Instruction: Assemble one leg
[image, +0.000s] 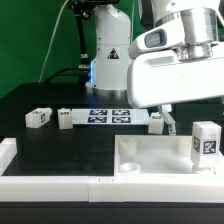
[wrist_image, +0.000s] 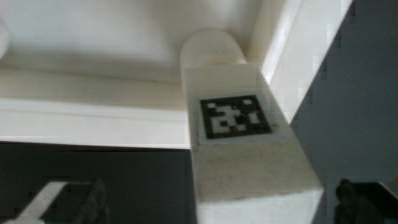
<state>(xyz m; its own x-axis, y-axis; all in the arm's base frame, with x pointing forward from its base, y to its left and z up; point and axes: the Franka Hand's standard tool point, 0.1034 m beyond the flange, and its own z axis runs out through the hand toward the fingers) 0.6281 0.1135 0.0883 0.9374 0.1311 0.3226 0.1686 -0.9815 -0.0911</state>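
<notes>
Evidently the gripper (image: 166, 124) stood spread wide and grasped nothing. In the wrist view its fingers (wrist_image: 54, 205) flanked the leg (wrist_image: 235, 120) on both sides with a gap showing, so the block was loose.

In the exterior view the leg nearest the fingertips stood upright in a corner of the white tray (image: 150, 160), toward that view's right. I could not be sure from either picture that this was the same block the wrist camera saw. Three more legs were in view: two far off at the left (image: 38, 118) (image: 65, 119), and one on the black table just past the tray's far wall (image: 207, 141). The marker board (image: 110, 116) lay between the left pair and the arm.

The leg looked like hard moulded plastic: light, rigid, not fragile, with smooth and probably somewhat slippery faces. Its narrow end was rounded and offered poor purchase. My judgement was that the two flat long sides near the middle, about level with the tag, were the best place to pinch. Taken there, the jaws would bear on parallel faces and the block should not twist. A grip too near either end might let it pivot when pressed into a socket.
</notes>
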